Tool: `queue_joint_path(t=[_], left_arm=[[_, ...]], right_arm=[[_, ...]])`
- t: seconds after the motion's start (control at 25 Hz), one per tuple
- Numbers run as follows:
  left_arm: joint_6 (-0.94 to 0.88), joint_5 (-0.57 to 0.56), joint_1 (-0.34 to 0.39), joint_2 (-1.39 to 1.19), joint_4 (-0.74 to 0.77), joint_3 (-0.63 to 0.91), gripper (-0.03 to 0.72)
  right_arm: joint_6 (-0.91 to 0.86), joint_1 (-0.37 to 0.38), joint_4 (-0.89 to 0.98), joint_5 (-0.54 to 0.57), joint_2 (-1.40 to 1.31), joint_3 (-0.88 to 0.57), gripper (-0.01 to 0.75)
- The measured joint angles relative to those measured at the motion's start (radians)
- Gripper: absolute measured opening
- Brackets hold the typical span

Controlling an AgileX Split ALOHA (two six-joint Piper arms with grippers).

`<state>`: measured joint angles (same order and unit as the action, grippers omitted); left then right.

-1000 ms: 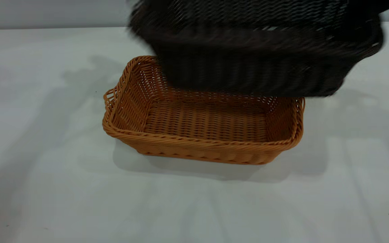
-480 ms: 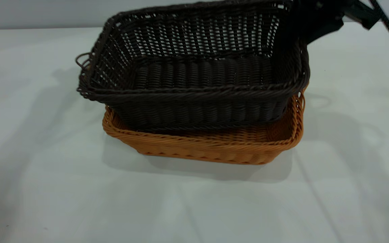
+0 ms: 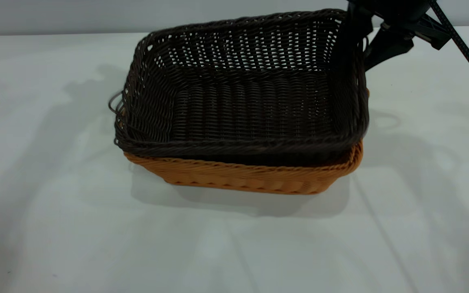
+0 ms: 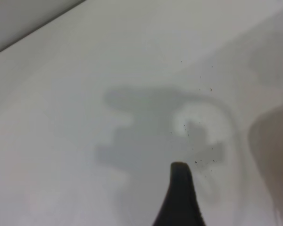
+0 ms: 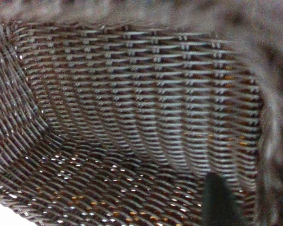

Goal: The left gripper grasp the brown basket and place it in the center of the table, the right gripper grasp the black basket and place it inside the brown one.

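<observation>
Black basket (image 3: 242, 101) sits nested in the brown basket (image 3: 250, 179) at mid-table (image 3: 55, 228), far side tipped up slightly. My right gripper (image 3: 358, 44) is opening on the black basket's right end wall, one finger (image 5: 217, 197) inside against the weave. My left gripper (image 4: 179, 197) hangs over bare tabletop, away from both baskets; can't tell its jaw state.
</observation>
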<state>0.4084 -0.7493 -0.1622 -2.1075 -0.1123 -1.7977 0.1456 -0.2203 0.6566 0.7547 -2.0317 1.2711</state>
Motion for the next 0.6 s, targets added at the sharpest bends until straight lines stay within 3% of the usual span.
queue_joint_path(t=[0.16,0.28,0.4,0.6], left_arm=[[0.006,0.014,0.000,0.000,0.003,0.000,0.530],[0.016,0.034,0.000,0.004,0.020,0.000,0.530],[0.019,0.040,0.000,0.036,0.022,0.000,0.530],[0.020,0.042,0.000,0.182,0.022,0.000,0.530]], right_arm=[[0.030,0.000,-0.022,0.007,0.000,0.005,0.514],[0.032,0.002,-0.090,0.003,0.014,0.005,0.608],[0.030,0.022,-0.164,-0.011,0.090,0.005,0.637],[0.023,0.062,-0.238,-0.008,0.375,0.005,0.614]])
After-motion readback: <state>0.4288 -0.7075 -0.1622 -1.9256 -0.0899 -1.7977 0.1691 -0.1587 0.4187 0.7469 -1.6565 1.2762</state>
